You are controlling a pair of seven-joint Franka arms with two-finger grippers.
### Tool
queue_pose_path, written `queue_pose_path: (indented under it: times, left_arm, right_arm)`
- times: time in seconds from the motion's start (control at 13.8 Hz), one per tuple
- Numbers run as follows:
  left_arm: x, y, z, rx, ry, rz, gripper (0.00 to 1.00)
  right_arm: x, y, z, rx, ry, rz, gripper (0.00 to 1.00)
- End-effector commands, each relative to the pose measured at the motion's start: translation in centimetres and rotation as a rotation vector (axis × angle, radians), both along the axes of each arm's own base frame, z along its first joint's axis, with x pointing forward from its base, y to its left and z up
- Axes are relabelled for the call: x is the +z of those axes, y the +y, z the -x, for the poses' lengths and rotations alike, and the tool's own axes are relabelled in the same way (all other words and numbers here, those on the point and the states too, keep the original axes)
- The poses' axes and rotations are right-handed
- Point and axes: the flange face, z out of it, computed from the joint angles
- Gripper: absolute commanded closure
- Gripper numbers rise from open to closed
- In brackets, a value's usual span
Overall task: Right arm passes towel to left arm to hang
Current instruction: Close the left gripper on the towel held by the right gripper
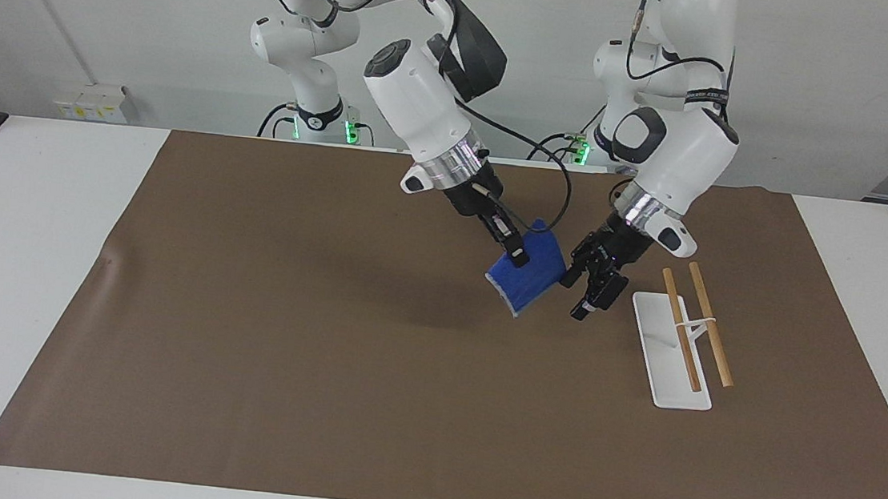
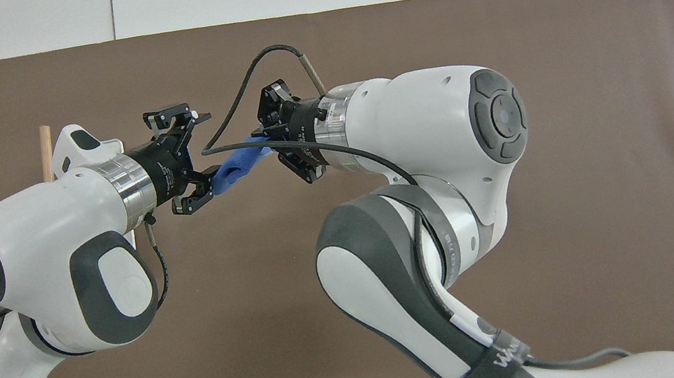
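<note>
Holding the towel (image 1: pixel 528 277) up in the air over the brown mat (image 1: pixel 281 364), the right gripper (image 1: pixel 514 253) is pinching the cloth's upper part with its fingers closed on it, so the blue rectangle is hanging tilted below the wrist. You are looking at the handover step: the left gripper (image 1: pixel 587 288) is sitting right at the towel's free edge, toward the left arm's end of the table, with its fingers spread apart. In the overhead view only the lower of those fingers (image 2: pixel 200 201) is at the tip of the cloth, but you are not seeing them pressing on it.

The rack (image 1: pixel 672 351), a white base carrying two wooden rods (image 1: pixel 709 321), is standing on the mat near the left gripper, with nothing hanging on it.

For the next move, you are probably wanting the left gripper to clamp on the edge it is sitting at, and only then the right one to let go. Watch that enough cloth is lying between the fingers, since a thin bite on soft fabric is likely to slip.
</note>
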Motion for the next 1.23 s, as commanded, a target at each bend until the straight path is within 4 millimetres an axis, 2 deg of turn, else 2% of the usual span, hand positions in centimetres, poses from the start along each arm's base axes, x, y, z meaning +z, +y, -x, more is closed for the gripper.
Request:
queue_pose_path:
  times: [0.0,0.29,0.51,0.8,1.16]
  left_arm:
    - [0.5,1.3,1.0,-0.032,0.085,0.019,0.0]
    - [0.5,0.2,2.0,-0.069,0.149,0.03,0.0]
    - [0.9,-1.3,2.1,0.022,0.195,0.062,0.0]
    - [1.1,-2.2,2.0,0.141,0.21,0.099,0.0]
    - [1.7,-1.1,0.2,0.274,0.064,0.128,0.0]
  right_arm:
    - [0.1,0.0,-0.2,-0.014,0.02,-0.023,1.0]
    - [0.1,0.0,-0.2,-0.014,0.02,-0.023,1.0]
    - [0.0,0.0,-0.2,-0.014,0.022,-0.022,1.0]
    - [0.0,0.0,-0.2,-0.014,0.022,-0.022,1.0]
    - [0.0,0.0,-0.2,-0.014,0.022,-0.022,1.0]
